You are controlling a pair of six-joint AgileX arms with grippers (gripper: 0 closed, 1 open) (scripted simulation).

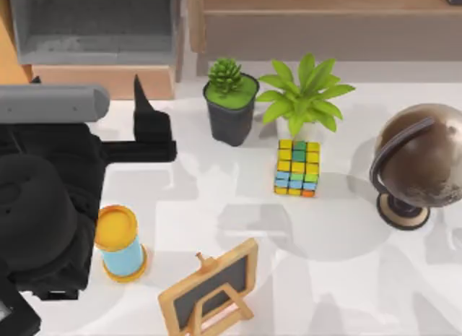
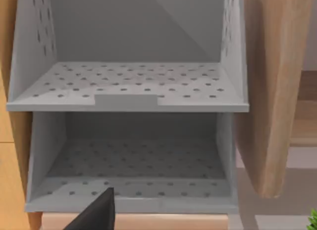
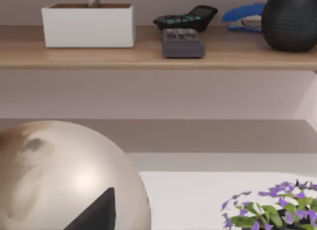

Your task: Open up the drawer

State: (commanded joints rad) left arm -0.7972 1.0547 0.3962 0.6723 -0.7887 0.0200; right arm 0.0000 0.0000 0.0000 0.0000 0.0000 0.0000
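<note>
At the table's back left stands an open grey two-tier rack, its pale wood base (image 1: 101, 82) facing the table. The drawer (image 1: 9, 54) is a narrow orange-tan wood sliver at the far left edge, also beside the grey tiers in the left wrist view (image 2: 9, 161). My left gripper (image 1: 141, 97) points at the rack, just short of the pale base's right end and touching nothing, and its dark tip (image 2: 99, 212) sits below the lower grey tier (image 2: 133, 165). My right gripper (image 3: 96, 212) is parked beside the globe (image 3: 59, 175).
On the table stand a yellow-lidded blue canister (image 1: 121, 243), a small chalkboard easel (image 1: 213, 289), a dark potted succulent (image 1: 231, 101), a leafy plant (image 1: 303, 94), a colour cube (image 1: 297, 168) and the globe (image 1: 419, 162). A wooden shelf (image 1: 325, 25) runs along the back right.
</note>
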